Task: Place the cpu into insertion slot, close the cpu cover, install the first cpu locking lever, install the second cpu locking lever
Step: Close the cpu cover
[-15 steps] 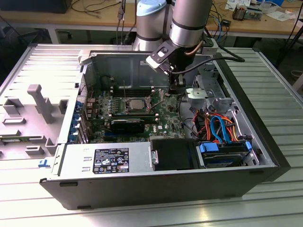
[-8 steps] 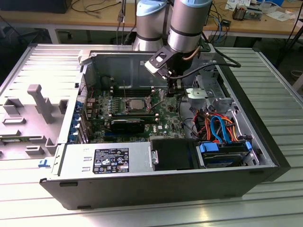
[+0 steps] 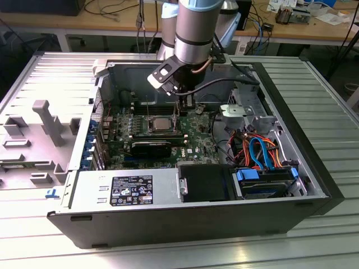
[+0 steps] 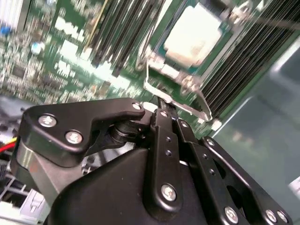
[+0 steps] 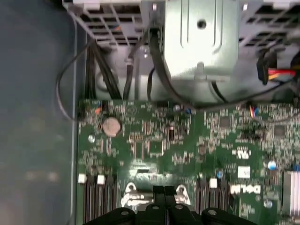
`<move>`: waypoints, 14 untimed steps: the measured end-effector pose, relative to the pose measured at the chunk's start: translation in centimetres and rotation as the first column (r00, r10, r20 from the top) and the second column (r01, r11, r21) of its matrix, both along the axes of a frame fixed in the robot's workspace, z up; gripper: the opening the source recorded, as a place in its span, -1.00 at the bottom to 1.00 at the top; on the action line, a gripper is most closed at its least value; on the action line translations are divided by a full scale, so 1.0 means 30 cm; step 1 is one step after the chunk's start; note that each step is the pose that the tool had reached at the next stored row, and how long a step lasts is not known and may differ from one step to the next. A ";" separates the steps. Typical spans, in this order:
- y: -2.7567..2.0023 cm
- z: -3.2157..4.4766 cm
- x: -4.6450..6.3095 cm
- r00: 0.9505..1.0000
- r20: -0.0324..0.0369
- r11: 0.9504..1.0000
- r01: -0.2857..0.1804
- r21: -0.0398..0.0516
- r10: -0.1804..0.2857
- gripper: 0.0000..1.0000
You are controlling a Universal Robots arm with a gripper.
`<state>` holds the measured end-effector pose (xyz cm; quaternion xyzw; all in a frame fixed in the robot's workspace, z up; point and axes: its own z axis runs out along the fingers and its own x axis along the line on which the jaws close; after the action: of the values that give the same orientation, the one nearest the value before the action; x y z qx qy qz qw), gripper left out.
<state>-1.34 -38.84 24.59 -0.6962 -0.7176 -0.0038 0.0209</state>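
Silver-grey, the cpu (image 3: 160, 124) lies in the insertion slot (image 3: 168, 134) on the green motherboard (image 3: 197, 141) inside the open computer case (image 3: 168, 219). Just beside the slot hangs the end effector (image 3: 180, 112), fingers pressed together near a thin wire lever (image 4: 192, 108). I cannot tell whether it grips the lever.

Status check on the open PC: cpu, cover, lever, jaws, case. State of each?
cpu: seated in the insertion slot.
cpu cover: looks down around the cpu.
gripper: jaws shut.
locking lever: beside the gripper; latched or not, cannot tell.
computer case: open, side panel off.
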 end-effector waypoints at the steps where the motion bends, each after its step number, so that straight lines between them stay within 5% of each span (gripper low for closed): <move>1: 0.000 0.000 -0.018 1.000 0.000 1.000 0.000 0.000 0.000 -0.79; 8: 0.001 -0.019 -0.153 1.000 0.001 1.000 -0.001 0.000 0.001 -0.79; 14: 0.000 -0.062 -0.210 1.000 0.001 1.000 -0.016 0.000 0.016 -0.79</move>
<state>-7.64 -38.83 22.73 -0.6904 -0.7231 -0.0043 0.0205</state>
